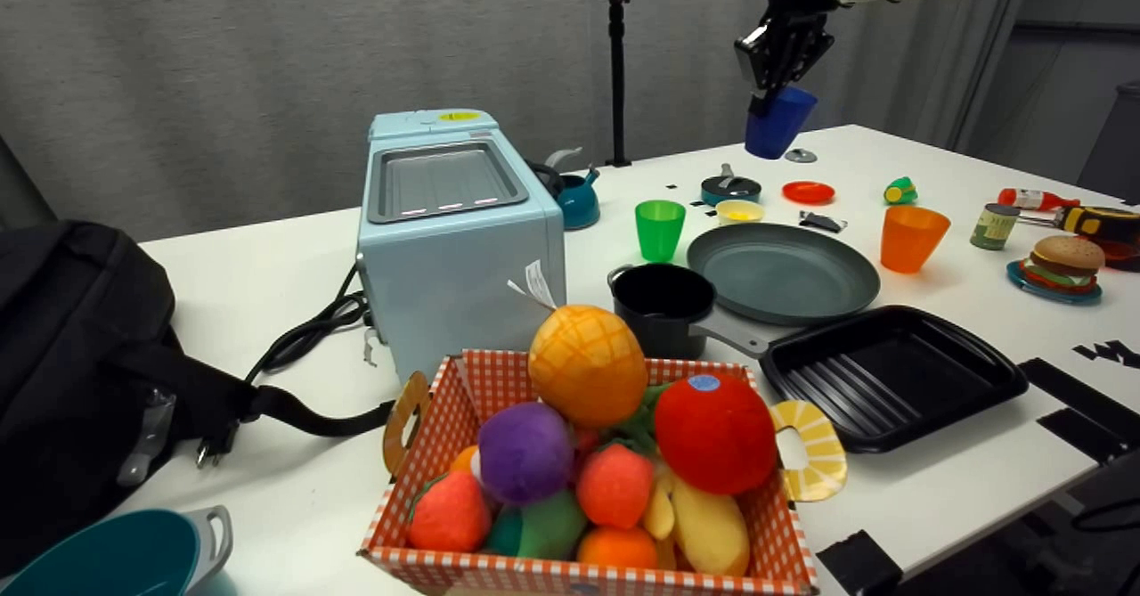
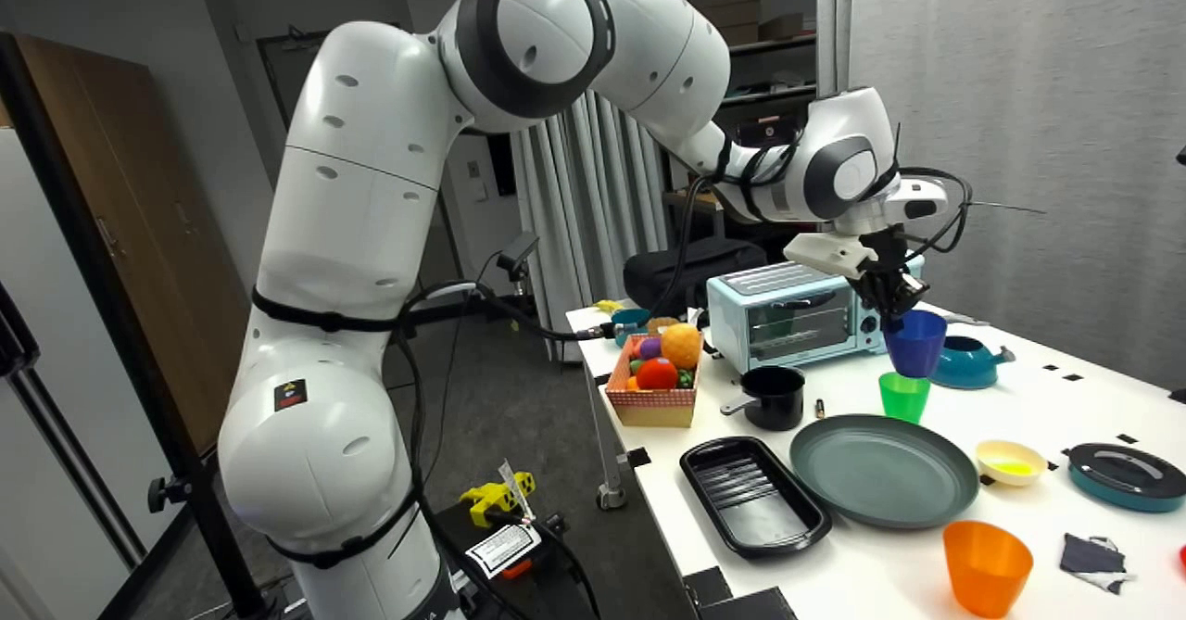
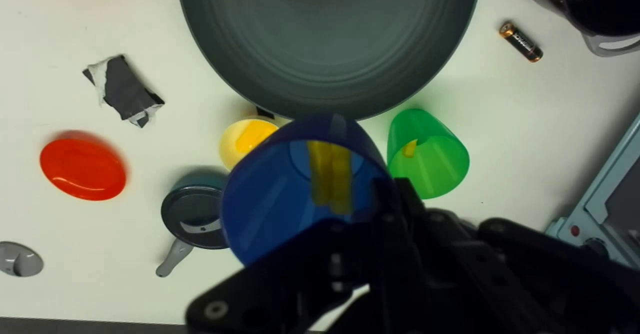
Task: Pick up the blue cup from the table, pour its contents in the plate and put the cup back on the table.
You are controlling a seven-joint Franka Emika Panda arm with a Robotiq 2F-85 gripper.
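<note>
The blue cup (image 1: 781,124) is in the air above the white table (image 1: 944,159); it also shows in an exterior view (image 2: 917,344) and the wrist view (image 3: 265,209). It is slightly tilted. My gripper (image 3: 397,184) is shut on its rim, one finger inside and one outside; the gripper also shows in both exterior views (image 1: 762,102) (image 2: 889,319). The yellow contents (image 3: 330,171) lie inside the cup. The dark grey plate (image 1: 784,275) stands on the table and shows in an exterior view (image 2: 885,470) and at the top of the wrist view (image 3: 325,44), beyond the cup.
A green cup (image 3: 430,159) with a yellow bit inside stands beside the plate. An orange cup (image 2: 988,569), a cream bowl (image 2: 1010,462), a black pot (image 1: 663,311) and a black ridged tray (image 1: 899,378) surround the plate. A toaster oven (image 2: 788,314) and fruit basket (image 1: 588,569) stand nearby.
</note>
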